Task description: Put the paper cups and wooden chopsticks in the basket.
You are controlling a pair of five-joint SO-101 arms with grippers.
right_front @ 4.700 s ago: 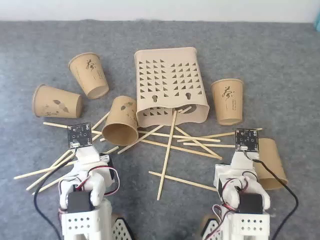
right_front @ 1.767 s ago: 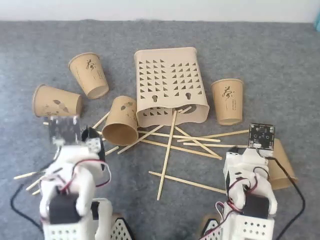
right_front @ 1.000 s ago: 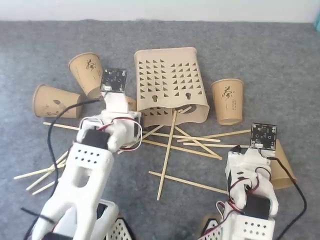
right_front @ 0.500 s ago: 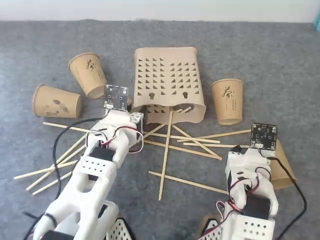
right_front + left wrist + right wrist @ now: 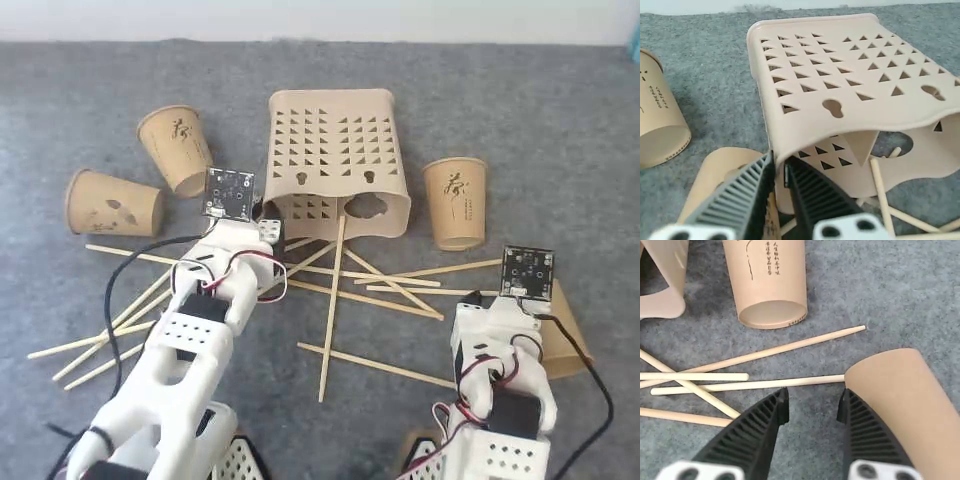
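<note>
Basket (image 5: 335, 150) is now tilting up at its near edge, left gripper (image 5: 779, 166) clamping its near-left rim, right gripper (image 5: 812, 402) hanging half-open beside the near-right cup (image 5: 905, 390).

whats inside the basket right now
The tip of one chopstick pokes into the open mouth of the basket. No cup is visible in there. The upper wall covers the deeper part, so what lies further in cannot be seen.
</note>
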